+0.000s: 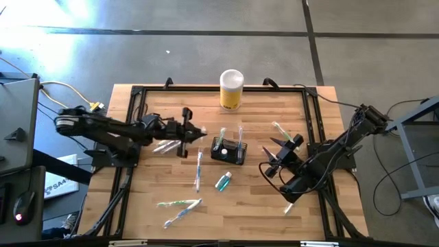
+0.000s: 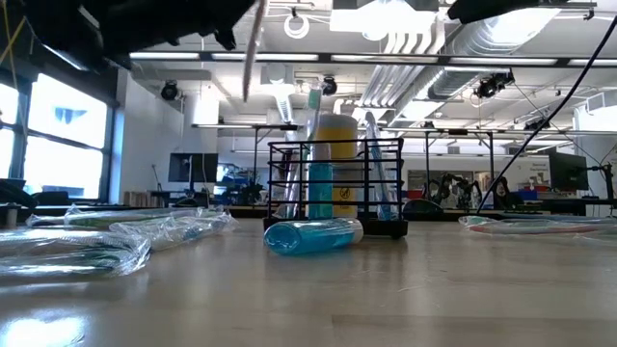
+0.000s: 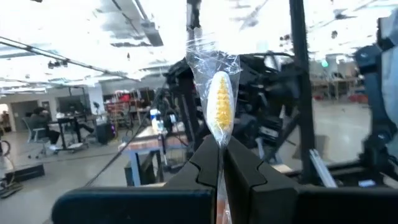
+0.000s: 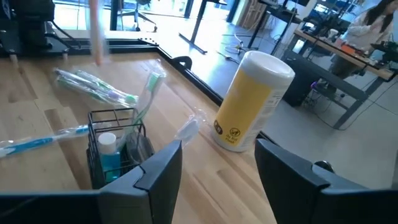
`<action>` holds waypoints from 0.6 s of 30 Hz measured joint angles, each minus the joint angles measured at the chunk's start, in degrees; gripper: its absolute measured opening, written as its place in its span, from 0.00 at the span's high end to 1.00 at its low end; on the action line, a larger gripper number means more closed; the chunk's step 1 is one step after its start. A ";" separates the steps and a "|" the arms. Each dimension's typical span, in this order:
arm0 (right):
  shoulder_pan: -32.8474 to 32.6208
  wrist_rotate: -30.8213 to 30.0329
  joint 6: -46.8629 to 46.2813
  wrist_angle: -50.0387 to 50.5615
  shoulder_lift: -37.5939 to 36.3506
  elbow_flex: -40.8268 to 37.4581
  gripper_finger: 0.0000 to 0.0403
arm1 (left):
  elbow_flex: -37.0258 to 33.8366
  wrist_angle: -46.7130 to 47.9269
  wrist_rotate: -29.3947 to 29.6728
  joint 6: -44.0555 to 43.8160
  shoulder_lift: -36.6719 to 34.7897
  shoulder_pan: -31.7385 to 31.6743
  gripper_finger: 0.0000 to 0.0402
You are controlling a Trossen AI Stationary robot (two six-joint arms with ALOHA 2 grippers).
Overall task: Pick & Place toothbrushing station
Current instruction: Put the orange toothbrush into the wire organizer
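High view — I see the toothbrushing station (image 1: 228, 150), a small black wire caddy, standing near the middle of the desk (image 1: 158, 110), with brush handles sticking up out of it. Left gripper (image 1: 199, 132) sits left of centre in the frame, just to the upper left of the caddy, fingers clamped on a wrapped toothbrush (image 1: 168, 145). Right gripper (image 1: 273, 159) is to the right of the caddy, fingers apart, nothing between them. A yellow cylinder (image 1: 231, 90) with a white lid stands at the top-centre edge of the desk. A small blue bottle (image 1: 223, 181) lies just below the caddy; another wrapped brush (image 1: 199, 169) lies left of the bottle, and two more lie at lower left.

Low view — caddy (image 2: 335, 190) upright at frame centre, the yellow cylinder (image 2: 336, 145) showing behind it through the wires. The blue bottle (image 2: 310, 234) lies on its side in front of it. Wrapped brushes lie at far left and far right.

Left wrist view — my fingers (image 3: 202, 163) are shut on the wrapped toothbrush (image 3: 219, 109), yellow bristles upright above them.

Right wrist view — fingers (image 4: 158, 167) spread wide and empty; caddy (image 4: 112, 146) at lower left of the frame, a white-capped bottle inside it, the yellow cylinder (image 4: 252, 99) at right of centre.
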State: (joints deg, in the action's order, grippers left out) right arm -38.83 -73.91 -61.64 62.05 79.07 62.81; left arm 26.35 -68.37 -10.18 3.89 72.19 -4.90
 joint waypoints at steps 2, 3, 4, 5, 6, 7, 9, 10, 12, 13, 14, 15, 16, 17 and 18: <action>0.00 -1.57 0.17 0.03 0.00 -0.01 0.51 | 0.23 -5.54 -0.28 -2.07 4.22 -1.93 1.00; 0.00 -2.34 0.17 0.05 0.00 -0.01 0.51 | 0.98 -8.24 -0.62 -3.83 6.80 -2.95 1.00; 0.00 -3.18 0.17 0.02 0.00 0.00 0.51 | 1.75 -10.52 -1.55 -5.73 9.37 -4.04 1.00; -0.01 -3.98 0.17 0.03 0.00 0.00 0.51 | 2.44 -12.61 -3.30 -7.82 11.62 -5.13 1.00; 0.00 -4.47 0.17 0.03 0.00 0.00 0.51 | 3.45 -14.52 -5.17 -10.02 13.88 -6.12 1.00; 0.00 -4.61 0.17 0.03 0.00 -0.01 0.51 | 4.63 -16.17 -7.04 -11.88 16.03 -6.86 1.00; 0.00 -4.37 0.17 0.03 0.00 0.00 0.51 | 6.43 -18.48 -9.77 -14.44 19.64 -7.66 1.00; 0.00 -4.03 0.17 0.03 0.00 -0.01 0.51 | 7.10 -18.80 -10.36 -15.03 20.99 -7.96 1.00; 0.00 -3.49 0.17 0.05 0.00 -0.01 0.51 | 8.15 -18.89 -10.45 -15.29 23.28 -7.97 1.00; 0.00 -3.13 0.17 0.03 0.00 -0.01 0.51 | 8.38 -18.87 -10.39 -15.24 23.99 -8.02 1.00; 0.00 -2.72 0.17 0.05 0.00 -0.01 0.51 | 8.50 -18.87 -10.36 -15.06 24.44 -8.23 1.00; 0.00 -2.53 0.17 0.05 0.00 -0.01 0.51 | 8.60 -18.95 -10.28 -14.89 24.77 -8.27 1.00; 0.00 -2.49 0.17 0.05 0.00 0.00 0.51 | 8.61 -19.10 -10.24 -14.86 25.03 -8.27 1.00; 0.00 -2.47 0.17 0.05 0.00 -0.01 0.51 | 8.61 -19.18 -10.23 -14.73 25.24 -8.29 1.00; 0.00 -2.47 0.17 0.03 0.00 -0.01 0.51 | 8.61 -18.95 -10.23 -14.69 25.34 -8.50 1.00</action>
State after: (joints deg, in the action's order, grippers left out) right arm -38.83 -76.38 -61.47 62.09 79.07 62.81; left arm 34.96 -87.32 -20.41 -10.80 97.52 -13.40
